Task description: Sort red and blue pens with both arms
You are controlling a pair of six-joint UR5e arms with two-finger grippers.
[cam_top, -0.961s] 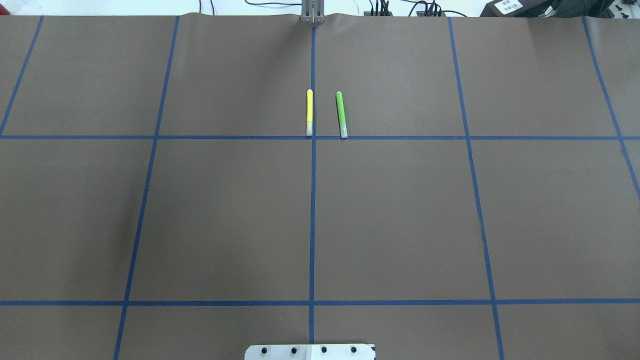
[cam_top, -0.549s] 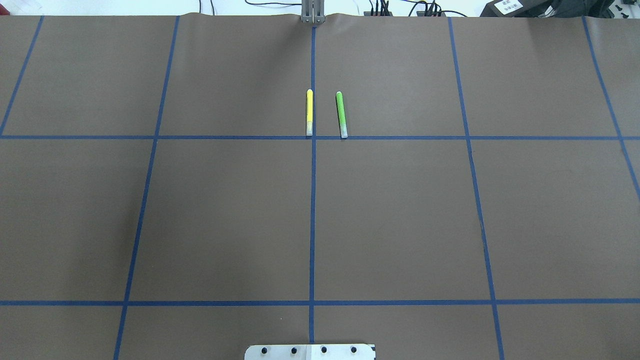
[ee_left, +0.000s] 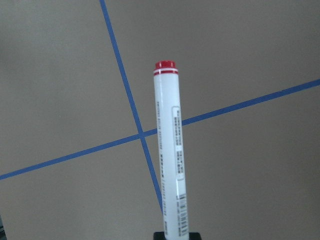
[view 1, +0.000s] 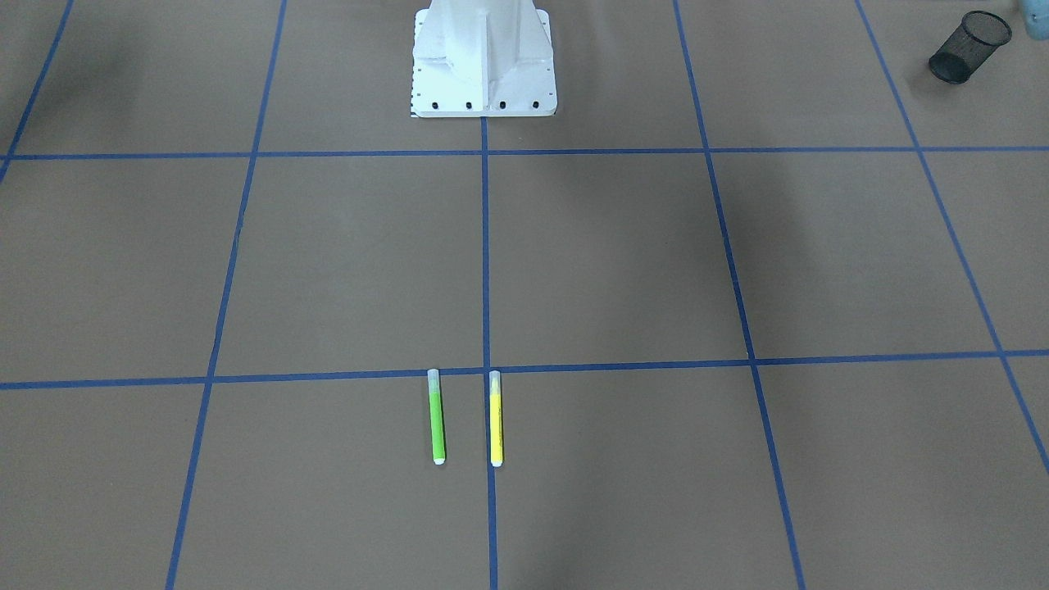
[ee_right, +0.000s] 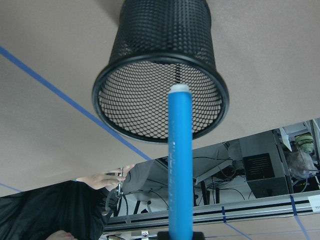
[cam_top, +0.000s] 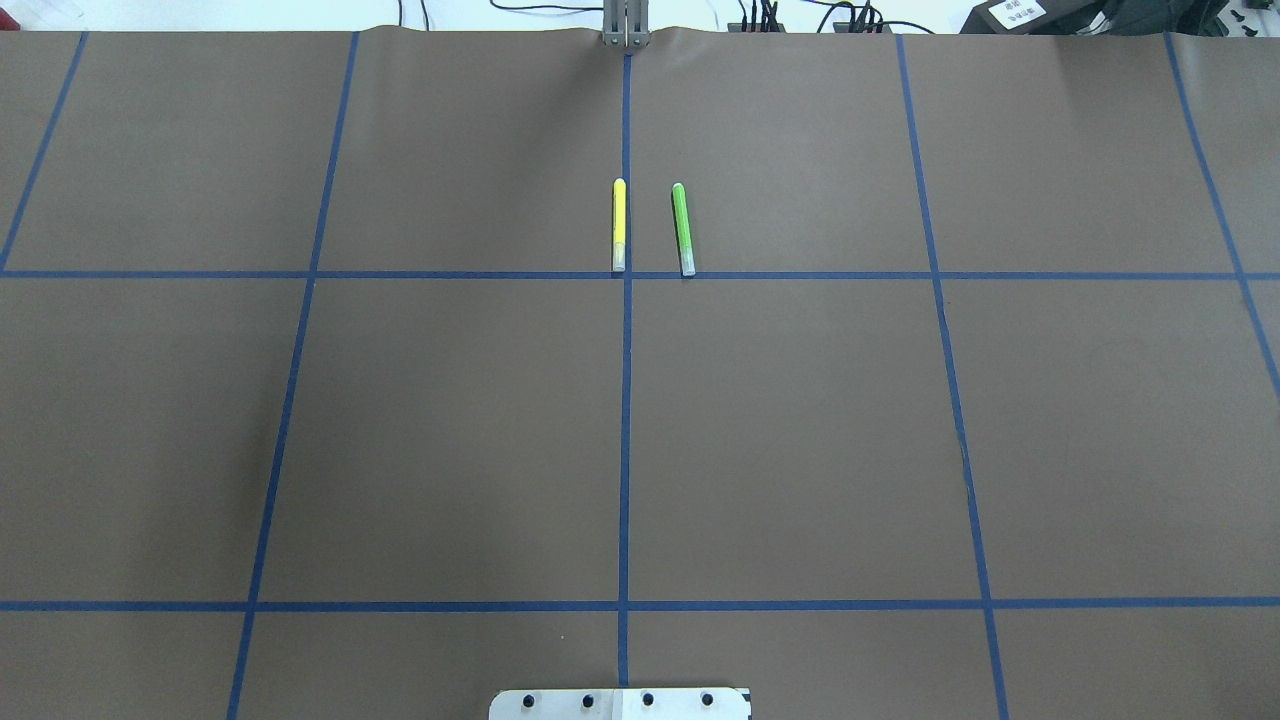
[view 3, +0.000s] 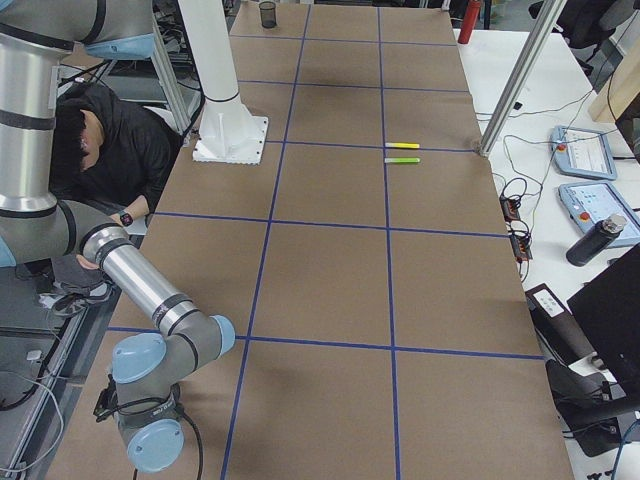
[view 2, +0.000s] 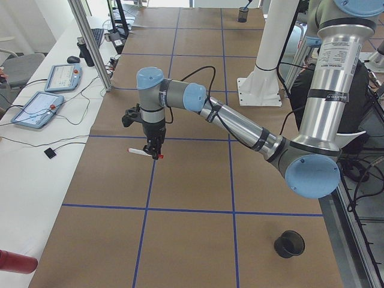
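In the left wrist view a white-barrelled red pen with a red end sticks out from my left gripper, which is shut on it above a crossing of blue tape lines. From the exterior left view that gripper hangs high over the mat with the red pen held level. My right gripper is shut on the blue pen, whose tip points into the mouth of a black mesh cup. Neither arm shows in the overhead view.
A yellow marker and a green marker lie side by side near the mat's centre line. The white pedestal stands at the robot's side. Another mesh cup stands near the left end. A person sits beside the table.
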